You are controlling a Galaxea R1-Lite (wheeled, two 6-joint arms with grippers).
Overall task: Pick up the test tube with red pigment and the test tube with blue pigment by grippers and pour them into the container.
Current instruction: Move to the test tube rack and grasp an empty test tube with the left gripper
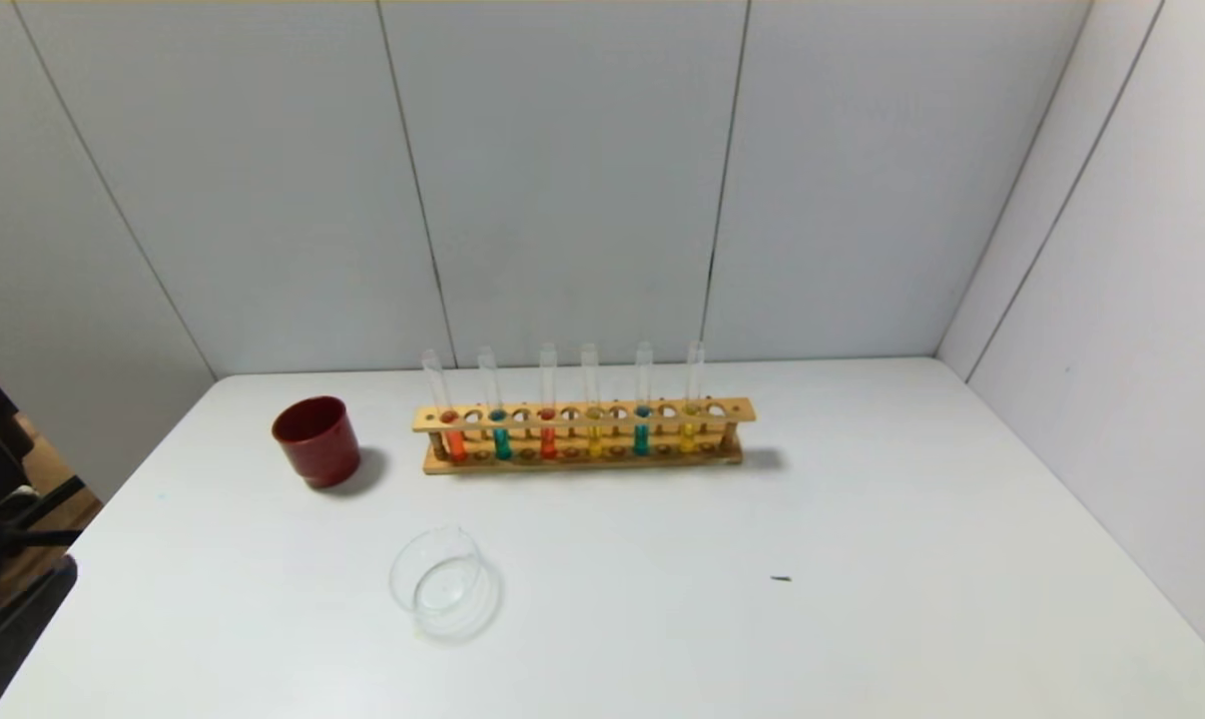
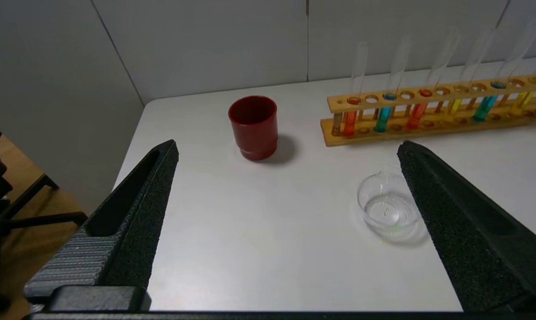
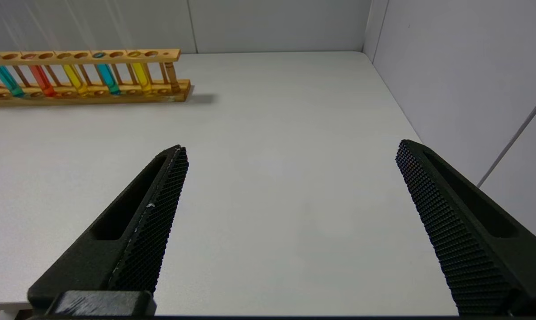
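Presently, 6 tubes (image 1: 547,414) stand racked, untouched.

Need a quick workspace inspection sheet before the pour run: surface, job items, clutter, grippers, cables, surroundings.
Surface: white table, dry, one small dark speck.
Job's things: six tubes upright in wooden rack; red pigment tube at the rack's left end, blue pigment tube next to it; clear glass container empty, in front of the rack.
Clutter: dark red cup left of the rack.
Grippers: left gripper and right gripper open, holding nothing, clear of the table.
Cables: nothing seen.
Surroundings: grey panel walls; dark frame at left.
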